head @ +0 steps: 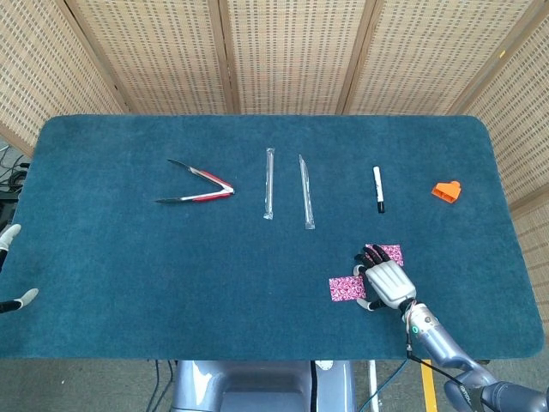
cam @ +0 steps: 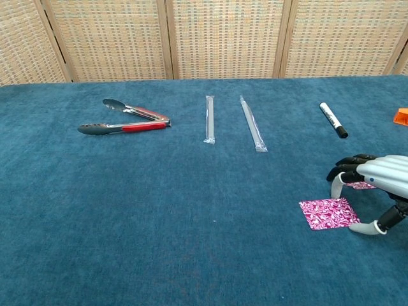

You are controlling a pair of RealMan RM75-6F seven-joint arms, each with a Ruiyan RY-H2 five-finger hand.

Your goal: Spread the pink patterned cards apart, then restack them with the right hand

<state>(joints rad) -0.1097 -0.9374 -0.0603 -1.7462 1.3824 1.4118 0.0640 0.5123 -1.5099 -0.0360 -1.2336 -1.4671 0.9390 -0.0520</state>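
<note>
Here the right hand (head: 384,280) arches palm-down over the blue felt table (head: 129,283), its fingers (cam: 349,164) spread and propped on their tips, with two pink patterned cards lying apart beneath and beside it. The nearer card (cam: 329,213) lies flat just outside the thumb (cam: 366,227), whose pale tip rests at that card's edge; whether it presses the card cannot be told. The farther card (head: 391,253) lies under the dark fingertips, only a strip of it showing past them in the chest view. The hand grips nothing: the fingers are apart and not curled around either card, a posture suited to pinching the nearer card by its edges. Judged from this layout, the spreading step appears done, since the cards no longer overlap, and the thumb and index finger are at the nearer card's edges, to bring it over the other for restacking. The left hand (head: 10,266) shows only as pale fingertips at the table's left edge, well apart from the cards; its state cannot be told. Beyond the fingertips lie things that play no part in the task: a black-capped marker (head: 377,189), an orange clip (head: 446,190), two wrapped straws (head: 286,187) and red-handled tongs (head: 199,182).
</note>
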